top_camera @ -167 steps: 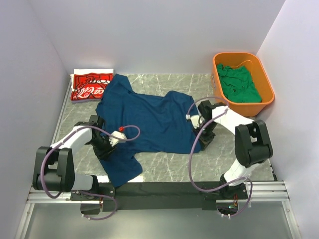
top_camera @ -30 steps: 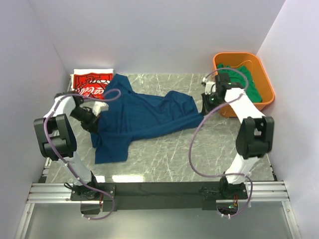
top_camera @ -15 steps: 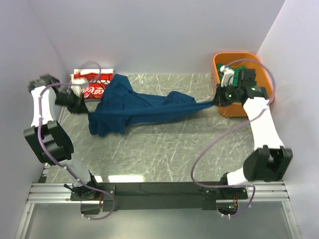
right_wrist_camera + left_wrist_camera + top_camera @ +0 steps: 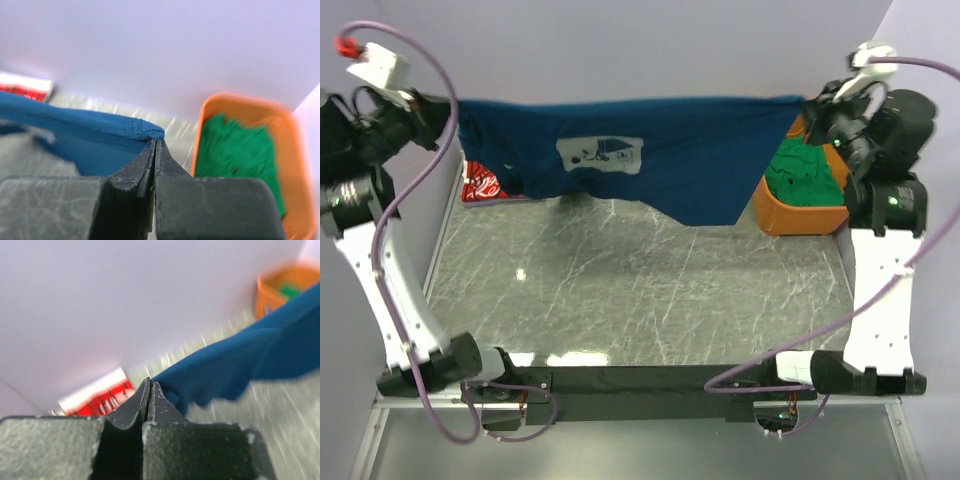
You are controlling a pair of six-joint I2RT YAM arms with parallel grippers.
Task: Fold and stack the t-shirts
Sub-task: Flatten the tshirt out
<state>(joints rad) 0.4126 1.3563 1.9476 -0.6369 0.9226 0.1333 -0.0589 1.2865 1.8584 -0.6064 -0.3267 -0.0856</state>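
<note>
The navy t-shirt [image 4: 650, 155] with its white print hangs stretched in the air between both arms, high above the table. My left gripper [image 4: 453, 112] is shut on its left corner, and the wrist view shows the blue cloth [image 4: 235, 365] running off from the pinched tips [image 4: 149, 382]. My right gripper [image 4: 807, 108] is shut on the right corner; the hem [image 4: 135, 127] sits just at the tips [image 4: 156, 141]. The folded red t-shirt [image 4: 480, 185] lies at the back left, partly hidden behind the navy one. The green t-shirt [image 4: 803, 175] lies in the tub.
The orange tub [image 4: 790, 218] stands at the back right, below my right gripper. White walls close in the back and both sides. The marble table top [image 4: 640, 280] lies under the hanging shirt.
Both arms have risen and spread apart, lifting the navy t-shirt off the table and pulling it taut in the air, print side towards the camera.
</note>
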